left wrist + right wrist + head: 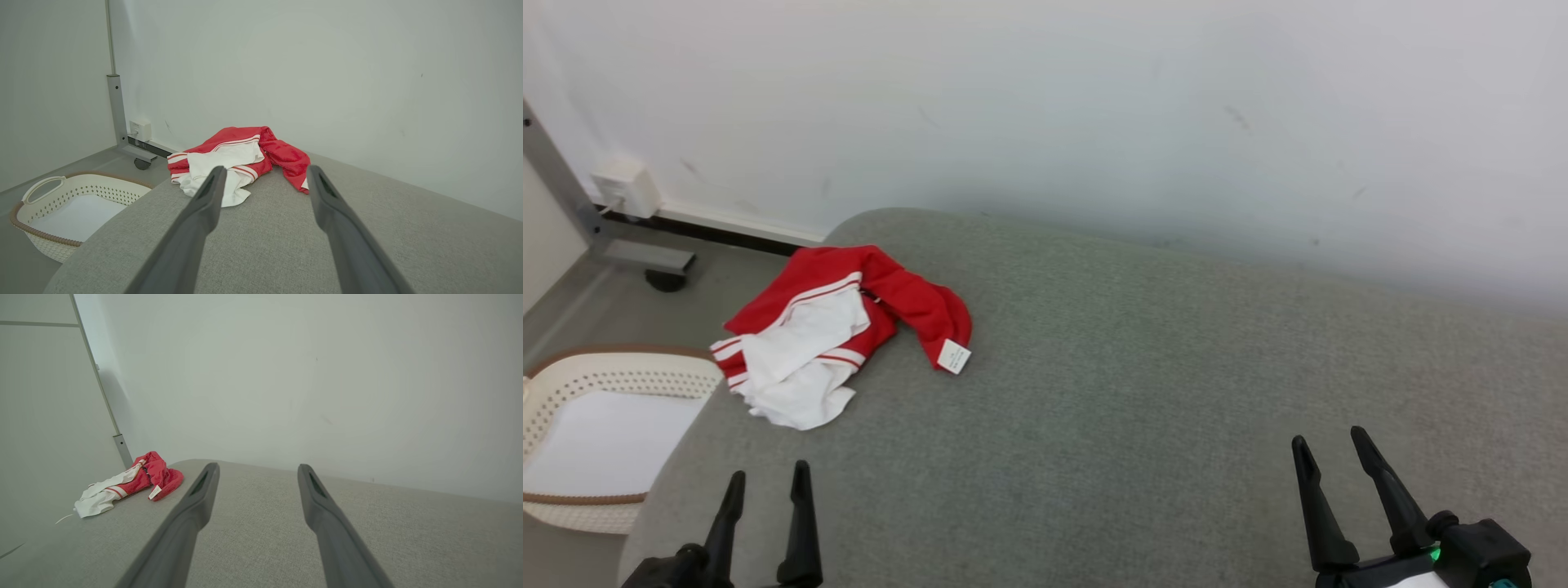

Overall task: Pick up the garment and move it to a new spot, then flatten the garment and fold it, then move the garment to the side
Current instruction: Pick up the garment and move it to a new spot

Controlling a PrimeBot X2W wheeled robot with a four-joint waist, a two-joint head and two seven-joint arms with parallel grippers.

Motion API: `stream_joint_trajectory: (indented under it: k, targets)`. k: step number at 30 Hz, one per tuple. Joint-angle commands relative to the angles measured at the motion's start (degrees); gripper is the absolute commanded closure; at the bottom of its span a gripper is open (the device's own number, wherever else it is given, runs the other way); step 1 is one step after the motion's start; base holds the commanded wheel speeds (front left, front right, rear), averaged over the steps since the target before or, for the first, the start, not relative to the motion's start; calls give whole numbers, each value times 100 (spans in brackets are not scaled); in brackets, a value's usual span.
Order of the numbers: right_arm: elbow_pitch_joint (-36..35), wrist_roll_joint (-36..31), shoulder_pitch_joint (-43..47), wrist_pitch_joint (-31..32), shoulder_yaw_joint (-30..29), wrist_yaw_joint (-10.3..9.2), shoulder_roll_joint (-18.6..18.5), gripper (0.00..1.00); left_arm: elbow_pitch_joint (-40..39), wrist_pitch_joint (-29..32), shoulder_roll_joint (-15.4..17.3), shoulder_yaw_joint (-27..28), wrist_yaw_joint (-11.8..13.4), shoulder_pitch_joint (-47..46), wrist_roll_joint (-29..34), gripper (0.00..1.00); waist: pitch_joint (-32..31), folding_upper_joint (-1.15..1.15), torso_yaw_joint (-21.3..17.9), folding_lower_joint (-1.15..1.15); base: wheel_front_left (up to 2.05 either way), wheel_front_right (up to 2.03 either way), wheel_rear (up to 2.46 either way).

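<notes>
Down low in head view: left gripper (769,469) and right gripper (1328,436), both wide open, holding nothing. Big grey table (1143,392) under them. Left wrist view shows basket (53,250) with handle; white thing inside, maybe cloth. Red-and-white garment (841,327) crumpled at table's far left corner, ahead of left gripper, well apart from right gripper. Small white tag (953,357) on its red edge.

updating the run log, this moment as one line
red-white garment: crumpled, untouched | left claw: open, empty | right claw: open, empty
</notes>
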Motion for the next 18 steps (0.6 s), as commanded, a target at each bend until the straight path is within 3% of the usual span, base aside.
stream_joint_trajectory:
  k: [1, 18]
  targets:
    - [39, 22, -51, 3, 30, -13, 13, 0, 15, 0, 20, 35, -8, -26, 29, 0, -23, 0, 143, 0, 0, 0, 0]
    - [167, 90, -150, 4, 162, -13, 90, 0, -8, 0, 20, 166, 30, -73, 118, 0, -78, 0, 124, 0, 0, 0, 0]
